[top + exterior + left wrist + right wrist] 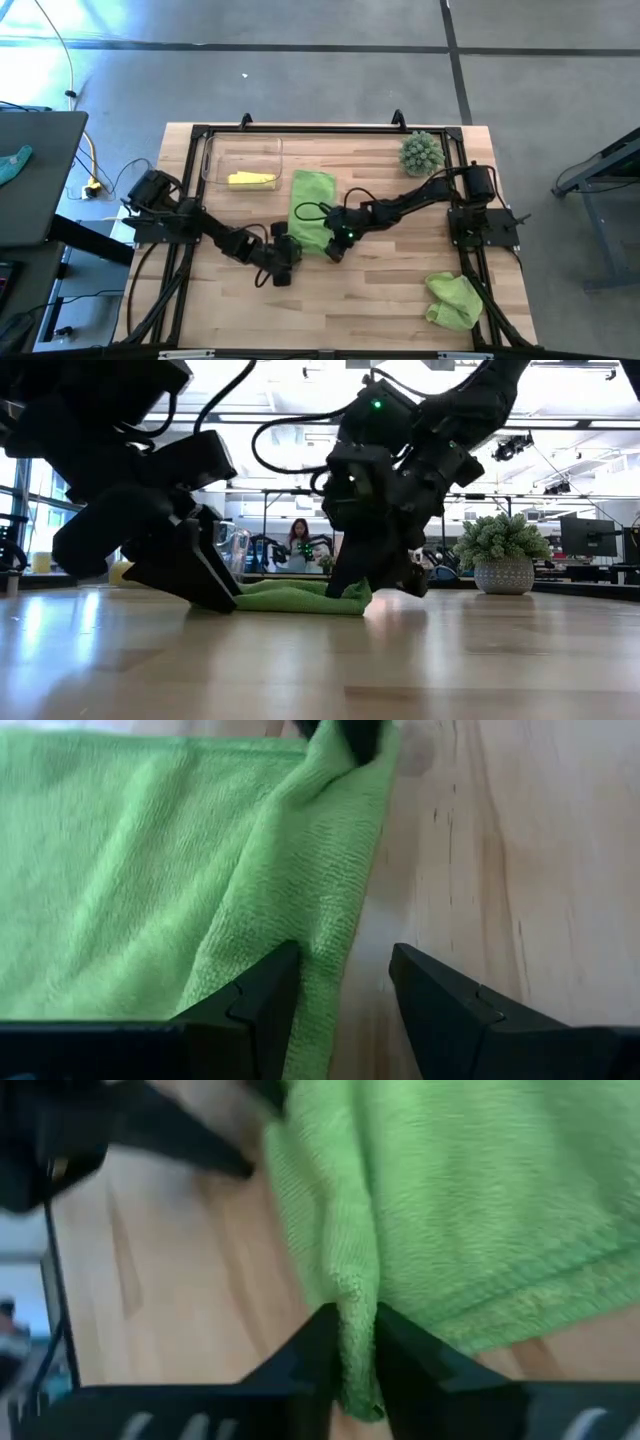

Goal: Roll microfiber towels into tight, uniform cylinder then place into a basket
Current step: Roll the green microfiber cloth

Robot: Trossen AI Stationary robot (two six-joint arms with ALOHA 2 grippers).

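Observation:
A light green microfiber towel [311, 203] lies spread on the middle of the table. At its near end my right gripper [336, 248] is shut on the cloth. My left gripper [284, 256] stands open at the towel's near left edge [330, 920]: one finger over the cloth, the other over bare wood. The clear basket [215, 152] at the far left has a pale yellow towel [251, 179] lying in it. A second green towel [452, 300] lies crumpled at the near right. My right gripper pinches a bunched fold at the towel's near edge [357, 1305] between its two fingers, slanting down from the table's right side. The pinched cloth stands a little raised in a ridge [320, 780]; the rest lies flat on the table. My left gripper: whether its finger [262, 995] touches the cloth, I cannot tell.
A spiky green plant in a pot [421, 152] stands at the far right corner. Bare wood lies along the near edge [350, 310] between the arms and the crumpled towel. A black frame [300, 130] rims the table.

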